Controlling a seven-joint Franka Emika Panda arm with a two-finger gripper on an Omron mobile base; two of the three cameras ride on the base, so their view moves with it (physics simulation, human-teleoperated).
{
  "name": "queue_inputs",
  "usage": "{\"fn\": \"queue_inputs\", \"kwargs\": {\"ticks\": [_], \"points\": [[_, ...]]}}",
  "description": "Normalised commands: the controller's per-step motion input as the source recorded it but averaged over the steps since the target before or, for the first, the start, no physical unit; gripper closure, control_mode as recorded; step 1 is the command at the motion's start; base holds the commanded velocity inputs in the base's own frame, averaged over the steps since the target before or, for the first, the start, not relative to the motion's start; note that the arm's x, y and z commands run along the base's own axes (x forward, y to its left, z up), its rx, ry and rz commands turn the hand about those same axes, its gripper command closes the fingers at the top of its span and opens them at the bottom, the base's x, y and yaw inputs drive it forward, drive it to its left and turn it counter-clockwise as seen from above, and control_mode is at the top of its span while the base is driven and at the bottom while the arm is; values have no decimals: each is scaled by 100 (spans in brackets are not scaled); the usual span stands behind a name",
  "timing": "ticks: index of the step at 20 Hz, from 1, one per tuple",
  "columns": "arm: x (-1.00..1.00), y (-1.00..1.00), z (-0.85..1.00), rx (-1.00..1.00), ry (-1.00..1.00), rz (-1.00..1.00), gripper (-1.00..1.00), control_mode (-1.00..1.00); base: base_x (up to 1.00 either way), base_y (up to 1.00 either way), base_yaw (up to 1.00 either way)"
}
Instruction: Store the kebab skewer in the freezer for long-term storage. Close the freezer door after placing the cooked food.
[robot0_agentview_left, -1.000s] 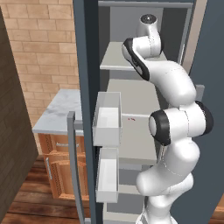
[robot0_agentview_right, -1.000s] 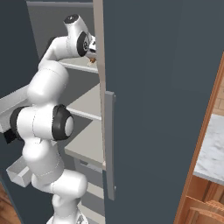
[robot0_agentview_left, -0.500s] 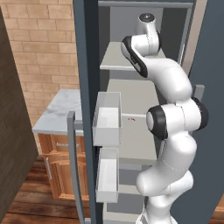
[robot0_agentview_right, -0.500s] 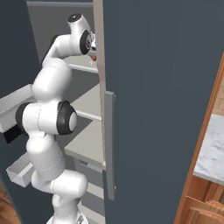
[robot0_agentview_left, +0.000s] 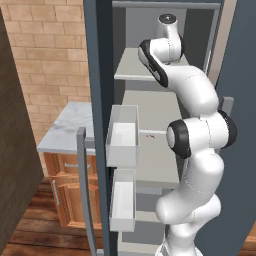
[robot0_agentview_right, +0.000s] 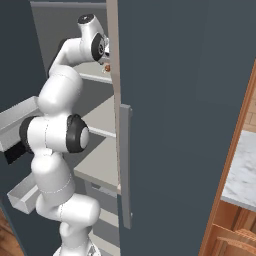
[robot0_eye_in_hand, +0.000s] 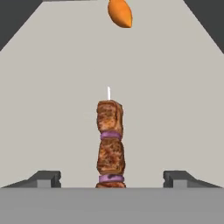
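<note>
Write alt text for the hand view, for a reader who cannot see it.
A kebab skewer lies on a pale grey freezer shelf, between the tips of the open pincer. Beyond it, at the far end, sits an orange food item.

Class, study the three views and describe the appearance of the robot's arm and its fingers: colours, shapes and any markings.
The arm is made of glossy white, rounded segments joined by dark, black-ringed round joints. It bears no cables or markings that can be made out. The fingers are small, dark grey and blocky, with flat tops.
</note>
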Motion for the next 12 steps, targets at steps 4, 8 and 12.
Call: {"fn": "queue_inputs", "kwargs": {"ticks": [4,8,12], "points": [[-7,0,0,0,0,0,-100,-100,0,0,0],[-40,13,0,-1,-11,0,-100,-100,0,0,0],[-63,5,0,-7,-15,0,-100,-100,0,0,0]]}}
